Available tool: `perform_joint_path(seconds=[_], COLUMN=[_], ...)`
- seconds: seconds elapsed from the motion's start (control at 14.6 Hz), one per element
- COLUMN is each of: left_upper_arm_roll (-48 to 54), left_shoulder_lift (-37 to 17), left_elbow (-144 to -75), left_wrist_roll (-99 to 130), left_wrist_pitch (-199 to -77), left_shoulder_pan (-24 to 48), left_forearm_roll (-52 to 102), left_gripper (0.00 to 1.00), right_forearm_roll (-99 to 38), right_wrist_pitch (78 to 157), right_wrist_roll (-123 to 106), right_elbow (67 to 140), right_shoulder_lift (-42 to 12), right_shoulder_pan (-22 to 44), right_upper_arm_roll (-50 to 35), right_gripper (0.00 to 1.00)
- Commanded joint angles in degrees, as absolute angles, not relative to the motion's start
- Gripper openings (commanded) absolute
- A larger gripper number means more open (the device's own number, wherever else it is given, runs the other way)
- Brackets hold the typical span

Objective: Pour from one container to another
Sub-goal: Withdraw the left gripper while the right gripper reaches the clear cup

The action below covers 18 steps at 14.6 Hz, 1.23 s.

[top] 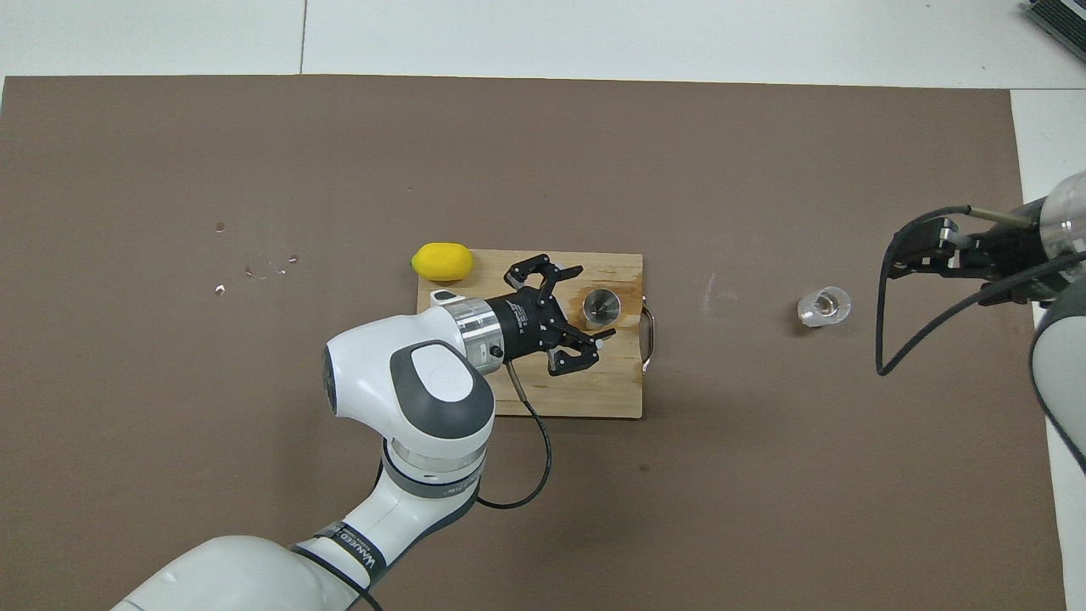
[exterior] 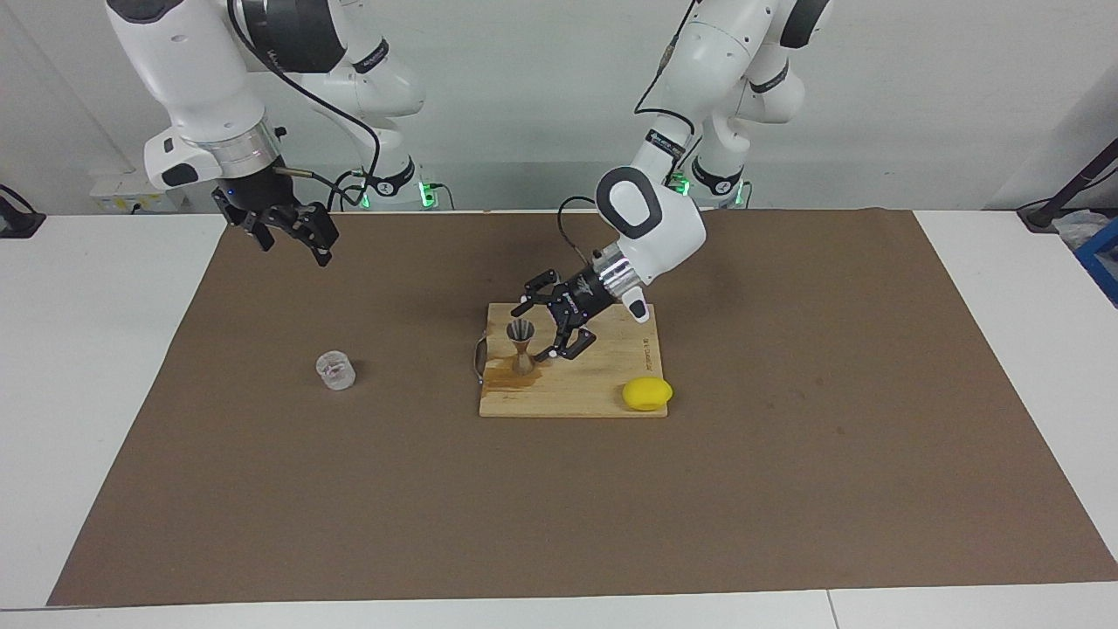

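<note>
The left gripper, fingers spread and empty, hovers just beside the upright metal jigger on the wooden cutting board at the table's middle. The clear cup sits untouched toward the right arm's end, below the raised right gripper, whose fingers look parted. No pour seems underway; next, the right gripper likely must descend and grasp the cup.

Open left end effector beside jigger

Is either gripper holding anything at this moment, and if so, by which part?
Nothing is held. The left gripper is open beside the jigger, not touching it; the right gripper hangs empty, away from the clear cup.
</note>
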<state>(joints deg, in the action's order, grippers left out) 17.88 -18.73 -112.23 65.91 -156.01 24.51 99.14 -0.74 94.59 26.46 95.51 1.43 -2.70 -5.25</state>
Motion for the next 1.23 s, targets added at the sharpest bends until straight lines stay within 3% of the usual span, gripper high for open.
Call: perform_joint_path(seconds=[0.0, 0.41, 0.62, 1.16], left_upper_arm_roll=[17.2, 17.2, 17.1, 17.1], left_shoulder_lift=[-16.5, -8.9, -8.3, -7.6], left_elbow=[-112.1, -114.0, -113.5, -112.5], left_wrist_roll=[66.4, 67.3, 67.9, 68.0], left_wrist_pitch=[-156.9, -153.0, -153.0, -150.1], left_shoulder_pan=[25.1, 18.7, 16.4, 4.2], left_forearm_roll=[97.8, 90.8, 77.0, 45.6], left_gripper=[1.0, 1.0, 1.0, 1.0], right_forearm_roll=[-3.8, -10.0, -14.7, -28.2], right_wrist_pitch=[96.8, 98.5, 101.3, 102.2], right_wrist_roll=[34.6, 46.0, 49.9, 58.0], right_elbow=[96.4, 96.5, 99.3, 99.7], right_shoulder_lift=[1.0, -2.5, -2.9, -13.3], right_shoulder_pan=[-4.0, -9.0, -12.4, -20.7], right_upper_arm_roll=[-5.4, -5.4, -5.4, -5.4], right_gripper=[0.96, 0.96, 0.96, 0.99])
